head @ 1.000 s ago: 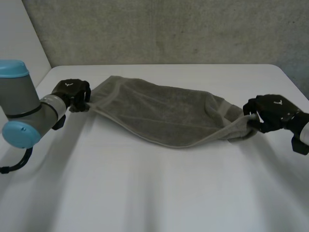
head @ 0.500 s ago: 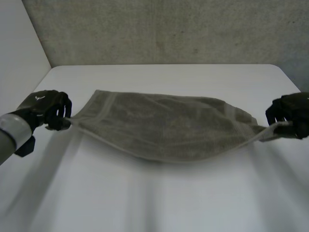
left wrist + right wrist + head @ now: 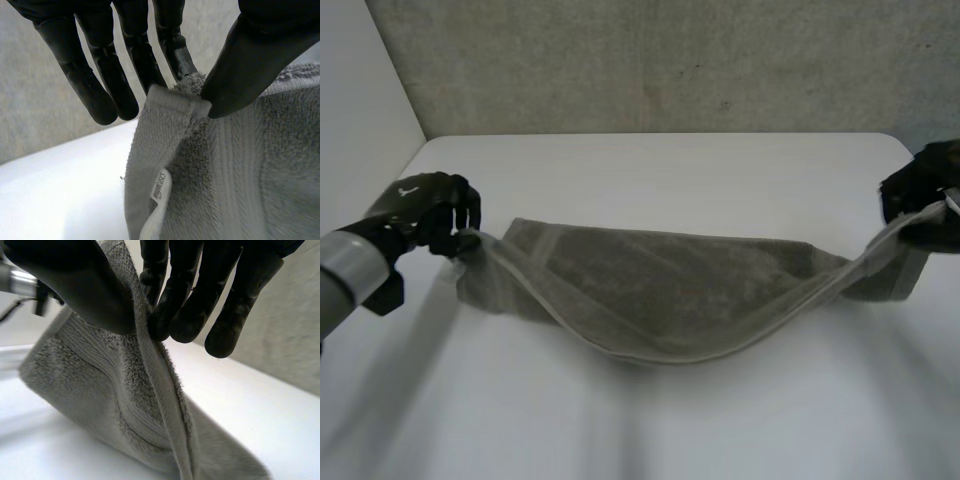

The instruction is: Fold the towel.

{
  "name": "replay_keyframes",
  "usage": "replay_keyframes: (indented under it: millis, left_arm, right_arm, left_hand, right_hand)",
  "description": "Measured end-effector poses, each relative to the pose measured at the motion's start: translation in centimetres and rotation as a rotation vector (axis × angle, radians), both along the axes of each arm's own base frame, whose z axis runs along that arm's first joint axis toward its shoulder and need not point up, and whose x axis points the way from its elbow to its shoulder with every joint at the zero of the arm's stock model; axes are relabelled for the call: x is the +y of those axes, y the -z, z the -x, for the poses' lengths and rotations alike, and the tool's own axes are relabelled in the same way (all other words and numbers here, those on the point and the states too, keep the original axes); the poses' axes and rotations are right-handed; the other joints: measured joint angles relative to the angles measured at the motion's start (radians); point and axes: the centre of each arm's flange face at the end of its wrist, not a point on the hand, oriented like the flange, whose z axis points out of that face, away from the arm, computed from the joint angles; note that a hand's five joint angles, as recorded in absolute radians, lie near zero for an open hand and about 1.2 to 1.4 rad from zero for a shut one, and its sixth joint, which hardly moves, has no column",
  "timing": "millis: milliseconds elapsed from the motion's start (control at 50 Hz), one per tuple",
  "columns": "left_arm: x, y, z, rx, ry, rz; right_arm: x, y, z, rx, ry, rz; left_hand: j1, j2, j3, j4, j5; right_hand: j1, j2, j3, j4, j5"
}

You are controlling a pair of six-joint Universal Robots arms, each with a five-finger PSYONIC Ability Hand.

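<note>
**Towel slung between two hands over the counter**

In the head view, bare white counter (image 3: 640, 420) spans the bottom of the frame. Just beyond it, across the middle of the frame, the grey towel (image 3: 670, 290) hangs in a shallow sag. Its lowest fold is at lower centre and both ends are raised. Whether the fold touches the counter cannot be told.

At mid-left, the left hand (image 3: 425, 210) pinches the towel's left end. Its wrist view shows the thumb pressing a hemmed corner against one finger, while the other fingers (image 3: 102, 85) are straight and free. A white label (image 3: 159, 192) hangs from the hem below the thumb.

At the right edge, slightly higher, the right hand (image 3: 920, 195) pinches the other end. Its wrist view shows the cloth edge caught between thumb and fingertips (image 3: 190, 300).

Farther back lie more counter and a grey wall (image 3: 670, 60).
</note>
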Motion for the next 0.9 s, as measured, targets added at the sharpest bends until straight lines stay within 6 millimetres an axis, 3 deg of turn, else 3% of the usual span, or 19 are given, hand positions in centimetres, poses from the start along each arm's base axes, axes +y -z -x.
replay_keyframes:
  millis: [160, 320, 540, 680, 780, 900]
  left_arm:
    - [-5.3, 2.7, 1.3, -0.038, -0.060, -0.051]
    - [-8.0, 2.8, 3.3, -0.047, -0.041, -0.073]
    - [-8.4, 0.8, 4.6, -0.038, -0.009, -0.027]
    - [-8.2, 0.3, 5.0, -0.036, 0.002, -0.012]
    - [-8.3, 0.3, 5.1, -0.035, 0.002, -0.010]
    - [-8.5, 0.7, 5.1, -0.038, -0.002, -0.017]
  right_arm:
    - [-2.3, 2.8, -1.0, -0.022, -0.086, -0.101]
    - [-4.4, 3.9, -0.5, -0.025, -0.087, -0.132]
    - [-5.2, 4.7, -0.1, 0.040, -0.077, -0.095]
    - [-5.8, 6.2, 0.1, 0.142, -0.033, -0.070]
    - [-7.5, 8.3, 0.1, 0.294, 0.105, -0.020]
    - [-9.4, 9.4, 0.5, 0.390, 0.274, 0.049]
  left_hand:
    - [0.000, 0.000, 0.001, 0.000, 0.000]
    - [0.000, 0.001, 0.001, 0.000, 0.000]
    - [0.000, 0.001, 0.001, 0.000, 0.001]
    - [0.000, 0.001, 0.001, 0.000, 0.000]
    - [0.000, 0.001, 0.001, 0.000, 0.000]
    - [0.000, 0.001, 0.001, 0.000, 0.000]
  right_hand:
    - [0.000, 0.000, 0.000, 0.000, 0.000]
    - [0.000, 0.000, 0.000, 0.000, 0.000]
    - [0.000, 0.000, 0.000, 0.000, 0.000]
    - [0.000, 0.000, 0.000, 0.000, 0.000]
    - [0.000, 0.000, 0.000, 0.000, 0.000]
    - [0.000, 0.000, 0.000, 0.000, 0.000]
